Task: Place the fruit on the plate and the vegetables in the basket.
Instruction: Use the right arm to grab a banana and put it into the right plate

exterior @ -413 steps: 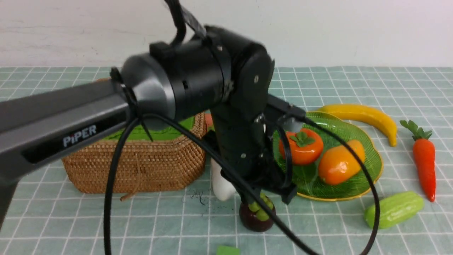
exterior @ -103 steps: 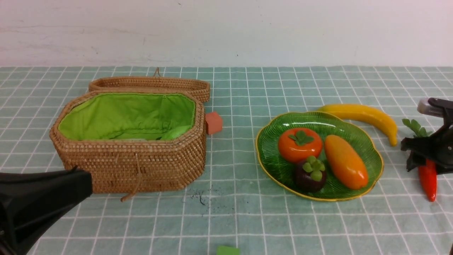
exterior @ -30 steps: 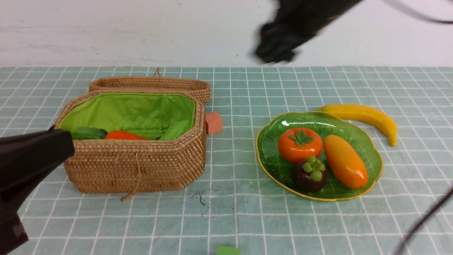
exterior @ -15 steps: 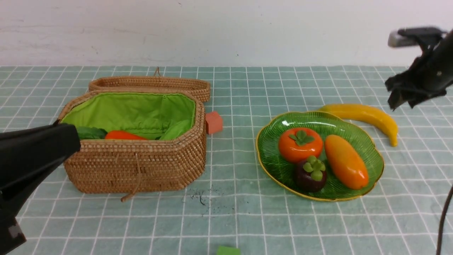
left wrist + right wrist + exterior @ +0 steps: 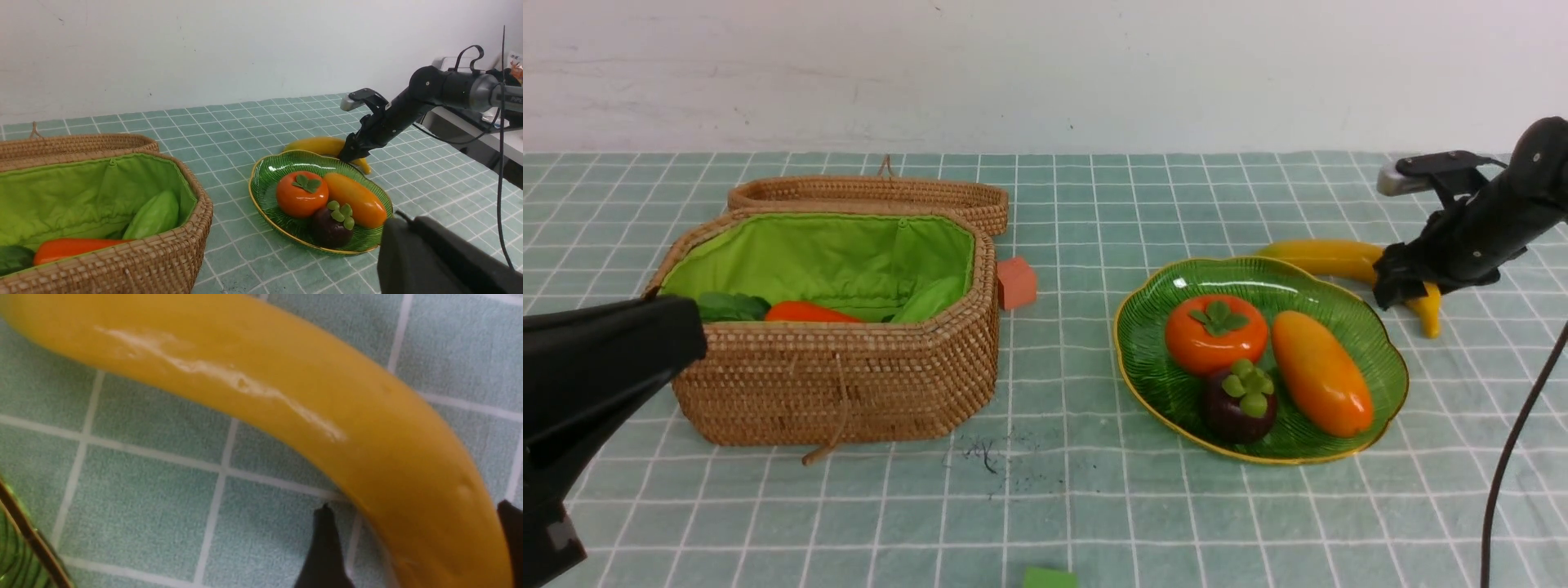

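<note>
Our right gripper [image 5: 1403, 287] straddles the banana [image 5: 1327, 255] lying just behind the plate [image 5: 1384, 400], fingers [image 5: 327, 547] spread either side, unclenched, because only this fruit remains off the plate.

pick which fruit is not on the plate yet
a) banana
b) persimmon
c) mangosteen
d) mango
a: the banana lies on the cloth beyond the plate, with the right hand down over it.
</note>
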Robot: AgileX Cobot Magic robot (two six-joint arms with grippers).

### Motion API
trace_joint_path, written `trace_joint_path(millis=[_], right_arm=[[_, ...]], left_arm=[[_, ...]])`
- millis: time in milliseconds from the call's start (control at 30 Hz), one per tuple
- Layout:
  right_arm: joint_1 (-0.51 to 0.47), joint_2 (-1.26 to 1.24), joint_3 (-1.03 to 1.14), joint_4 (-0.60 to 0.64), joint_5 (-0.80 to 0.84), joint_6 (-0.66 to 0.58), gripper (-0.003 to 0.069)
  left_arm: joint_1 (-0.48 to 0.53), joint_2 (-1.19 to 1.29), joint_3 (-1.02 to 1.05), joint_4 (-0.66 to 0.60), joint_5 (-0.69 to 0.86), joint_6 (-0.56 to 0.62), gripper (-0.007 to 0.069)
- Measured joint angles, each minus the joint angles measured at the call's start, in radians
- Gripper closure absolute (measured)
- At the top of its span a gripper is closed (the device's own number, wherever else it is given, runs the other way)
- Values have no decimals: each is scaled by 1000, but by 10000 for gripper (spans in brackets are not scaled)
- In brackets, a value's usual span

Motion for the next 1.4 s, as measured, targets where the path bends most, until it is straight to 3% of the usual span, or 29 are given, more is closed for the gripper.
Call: trace_joint_path(millis=[167,467,667,1100,1200,1267,1300,1333,1400], right_arm=[[0,5,-2,17,-4,0,355],[-1,-65,2,33,150,86,351],[21,-331,40,55,299,133,351],[139,-304,234,12,211,102,351],[140,-303,234,13,216,107,302],[140,-303,234,14,235,108,216],[140,-303,234,14,235,109,208],[140,-307,234,14,263,116,145],[140,-323,234,14,285,139,113]], left_arm=[[0,0,0,0,41,0,632],[0,0,0,0,44,-2,632],[0,0,0,0,43,-2,631],[0,0,0,-2,36,-3,631],[0,0,0,-5,38,-3,631],[0,0,0,-8,45,-3,631],[0,0,0,-8,46,-3,631],[0,0,0,-8,51,-3,631],[0,0,0,5,63,-3,631]])
